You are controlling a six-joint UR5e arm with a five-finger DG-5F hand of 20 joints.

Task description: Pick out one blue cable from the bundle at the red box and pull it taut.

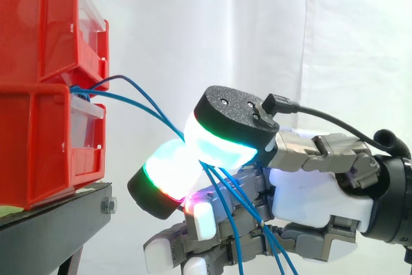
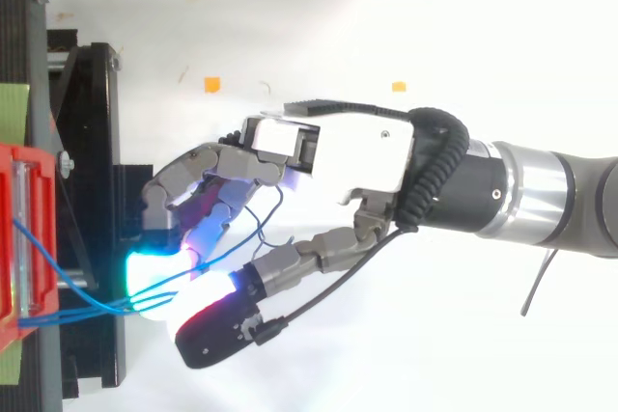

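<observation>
The plastic bins [image 1: 38,30] at the left are bright red. The thin blue cables [image 1: 138,101] are one plain blue. The robot hand [image 1: 315,191] is white and grey. Its fat fingertips [image 1: 222,146] glow pale cyan, green, red and pink, with black caps. The metal stand [image 1: 51,223] is black. The cloth curtain [image 1: 257,30] is white. Two small square marks [image 2: 212,84] at the top are orange.

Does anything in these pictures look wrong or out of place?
Yes. The hand pinches several blue cables between its pads, not a single one. The cables run in curves from the red bins to the pinch, so none looks taut.
</observation>
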